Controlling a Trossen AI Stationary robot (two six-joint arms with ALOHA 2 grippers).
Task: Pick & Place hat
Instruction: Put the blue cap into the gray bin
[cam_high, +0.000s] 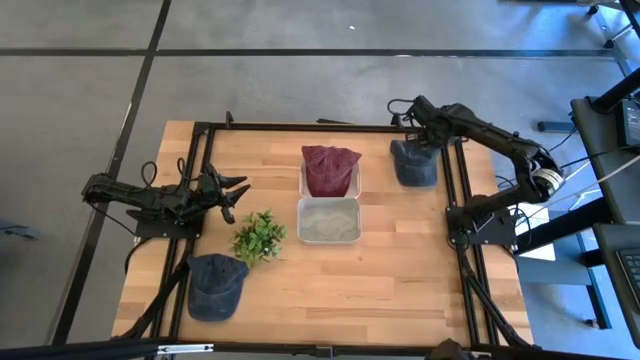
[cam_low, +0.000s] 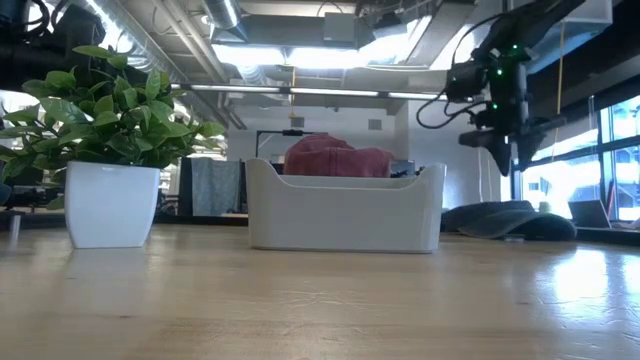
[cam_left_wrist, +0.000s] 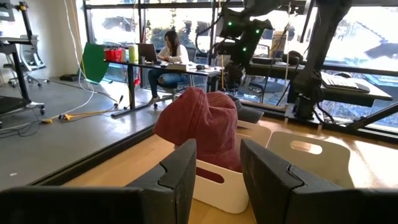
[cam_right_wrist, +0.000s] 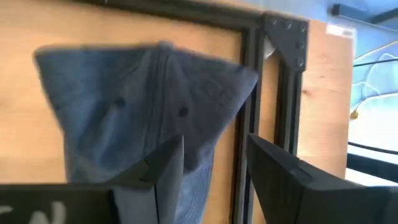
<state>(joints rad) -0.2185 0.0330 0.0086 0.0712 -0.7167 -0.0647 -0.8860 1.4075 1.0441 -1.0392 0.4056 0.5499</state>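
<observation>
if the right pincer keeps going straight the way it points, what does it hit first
Most likely the blue hat lying flat on the table by the frame rail. The right pincer hangs open above it, pointing down at its edge near the rail; depth is unclear, so it could graze the rail.

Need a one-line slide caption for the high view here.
Right gripper open above a blue hat at the table's far right; red hat in a white bin; left gripper waits.

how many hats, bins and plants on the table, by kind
Blue hats: 2, one at the right rail, one at the front left
Red hat: 1, in the far bin
White bins: 2, far and near
Plant: 1
Total: 6
</observation>
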